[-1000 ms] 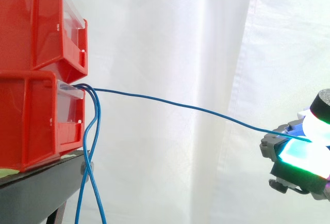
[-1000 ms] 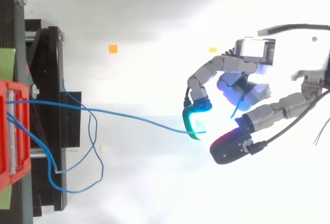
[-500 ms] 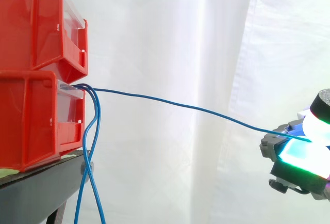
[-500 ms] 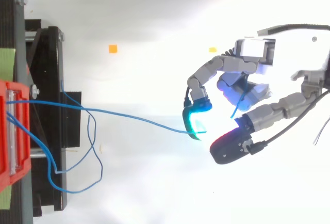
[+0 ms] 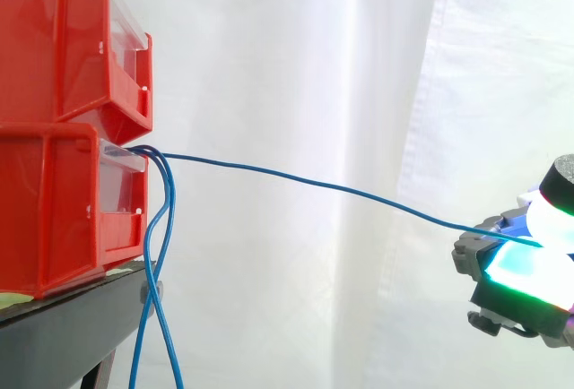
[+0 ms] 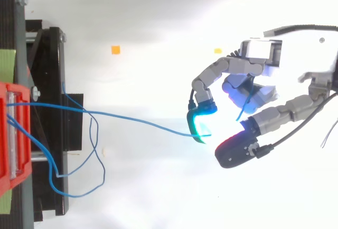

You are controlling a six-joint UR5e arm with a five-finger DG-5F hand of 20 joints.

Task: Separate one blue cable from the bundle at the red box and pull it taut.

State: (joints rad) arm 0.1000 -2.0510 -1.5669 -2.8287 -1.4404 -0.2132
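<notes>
Two red bins are stacked at the left; the lower red bin (image 5: 54, 210) (image 6: 6, 92) has blue cables coming out of its front. One blue cable (image 5: 314, 183) (image 6: 137, 119) runs apart from the others, in a long shallow sag to the right, into my hand (image 5: 516, 272) (image 6: 248, 89). The hand's curled fingers pinch this cable between glowing pads; the cyan fingertip (image 6: 199, 126) sits where the cable enters. A short cable tail shows behind the fingers. The other blue cables (image 5: 166, 255) (image 6: 79, 194) hang loosely down from the bin's front.
The upper red bin (image 5: 54, 39) overhangs the lower one. Both rest on a black stand (image 5: 63, 335) (image 6: 50, 81). A white curtain (image 5: 359, 66) hangs behind. Small orange markers (image 6: 115, 49) lie on the white floor.
</notes>
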